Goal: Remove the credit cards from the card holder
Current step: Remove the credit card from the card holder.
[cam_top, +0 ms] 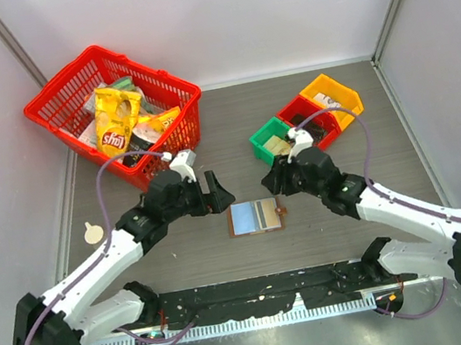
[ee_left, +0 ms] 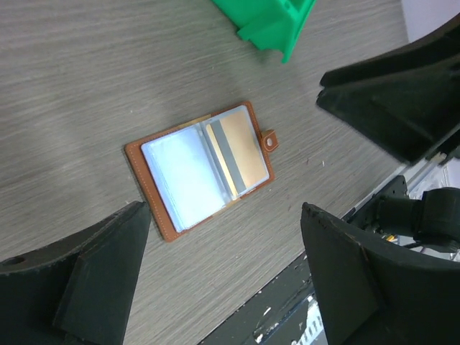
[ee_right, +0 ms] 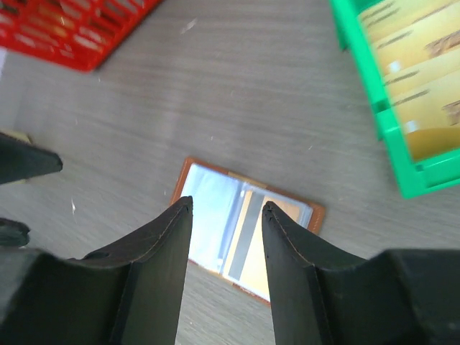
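The card holder lies open and flat on the table between my two grippers; it is brown leather with pale blue inner sleeves and a small tab. A tan credit card with a grey stripe sits in its right sleeve. It also shows in the left wrist view and the right wrist view. My left gripper is open wide and empty, just left of the holder. My right gripper is open and empty, hovering just behind the holder's right side.
A green bin holding flat yellowish items stands behind the holder, with a red bin and an orange bin beside it. A red basket with yellow snack bags is at the back left. A small beige object lies at the left.
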